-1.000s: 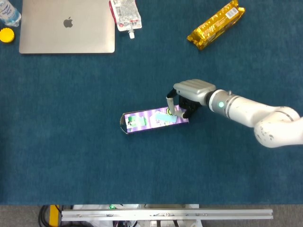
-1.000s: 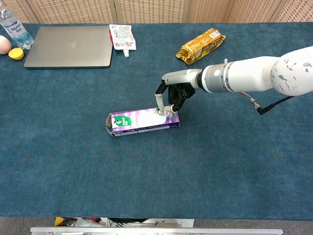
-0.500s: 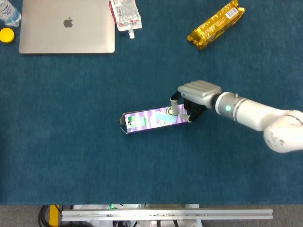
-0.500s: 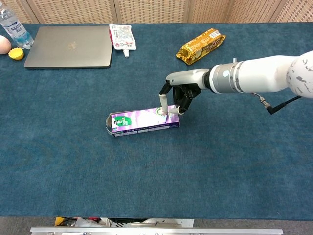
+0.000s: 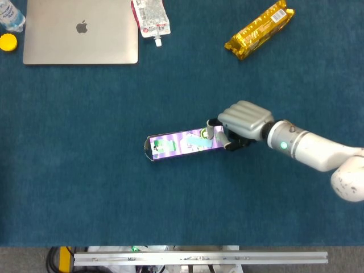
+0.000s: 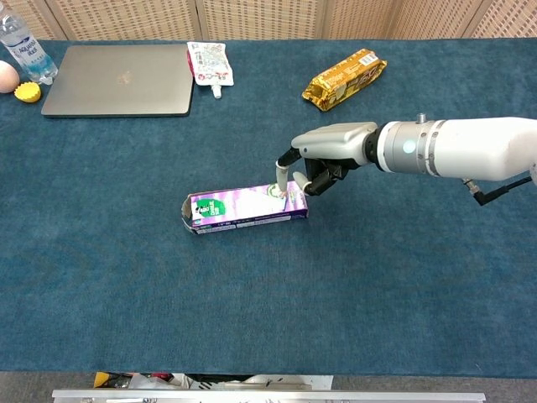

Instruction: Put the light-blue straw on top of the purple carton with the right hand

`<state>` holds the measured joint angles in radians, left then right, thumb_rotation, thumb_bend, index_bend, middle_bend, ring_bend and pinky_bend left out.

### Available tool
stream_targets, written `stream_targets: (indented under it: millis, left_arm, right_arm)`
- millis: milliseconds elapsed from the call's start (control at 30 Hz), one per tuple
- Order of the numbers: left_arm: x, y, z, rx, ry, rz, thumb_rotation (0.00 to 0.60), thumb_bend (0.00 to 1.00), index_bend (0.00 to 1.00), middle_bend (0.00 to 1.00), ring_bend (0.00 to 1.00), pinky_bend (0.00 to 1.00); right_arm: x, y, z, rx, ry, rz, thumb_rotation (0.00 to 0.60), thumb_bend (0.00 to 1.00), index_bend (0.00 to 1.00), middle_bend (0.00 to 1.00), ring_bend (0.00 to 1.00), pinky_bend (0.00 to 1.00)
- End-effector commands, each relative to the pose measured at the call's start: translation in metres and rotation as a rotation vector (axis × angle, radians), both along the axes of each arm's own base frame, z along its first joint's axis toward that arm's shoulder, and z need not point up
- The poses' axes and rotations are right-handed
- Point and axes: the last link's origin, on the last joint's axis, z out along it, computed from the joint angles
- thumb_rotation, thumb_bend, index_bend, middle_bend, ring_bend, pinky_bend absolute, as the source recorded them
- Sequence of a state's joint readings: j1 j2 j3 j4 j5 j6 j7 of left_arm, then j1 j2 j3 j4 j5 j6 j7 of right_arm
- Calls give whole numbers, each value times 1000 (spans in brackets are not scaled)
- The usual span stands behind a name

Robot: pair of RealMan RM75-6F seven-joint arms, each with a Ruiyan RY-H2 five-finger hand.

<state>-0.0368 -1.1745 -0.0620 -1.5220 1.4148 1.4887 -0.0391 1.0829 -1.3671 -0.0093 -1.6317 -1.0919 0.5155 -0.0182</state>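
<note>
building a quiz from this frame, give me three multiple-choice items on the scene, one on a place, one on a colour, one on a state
1. Where does the gold snack packet lie?
A. far side of the table, right of the laptop
B. on the laptop
C. against the carton

2. What colour is the bottle cap left of the laptop?
A. red
B. yellow
C. white

3. How does the purple carton rest?
A. upright
B. on its side
C. lifted off the table

Answers: 1 A, it sits apart at the far right; 2 B, plainly yellow; 3 B, it lies lengthwise on the cloth with the right hand at its end.

Bright, even overhead light in both views. Shadows are soft and short. Gold wrapper (image 5: 260,29) glints; focus is sharp.
</note>
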Motion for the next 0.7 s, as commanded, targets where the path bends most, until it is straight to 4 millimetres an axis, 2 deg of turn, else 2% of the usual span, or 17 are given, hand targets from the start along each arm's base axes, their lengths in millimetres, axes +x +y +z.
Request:
stream_targets:
  millis: [33,300,700]
  left_arm:
    - [0,-1,0,1,0,0,600,258,215,143,148,155]
    - [-2,-3,1,5,-1,5,600,258,215,143,148,155]
    - [-3,-3,0,1,-1,6,600,259,215,143,148,155]
  right_arm:
    - [2,2,-3,3,-7,5,372,709,364,1000,1000,1000]
    - [5,6,-13,26,2,20,372,713,363,1000,1000,1000]
    - [-1,11,-6,14,14,30,372,719,363,1000,1000,1000]
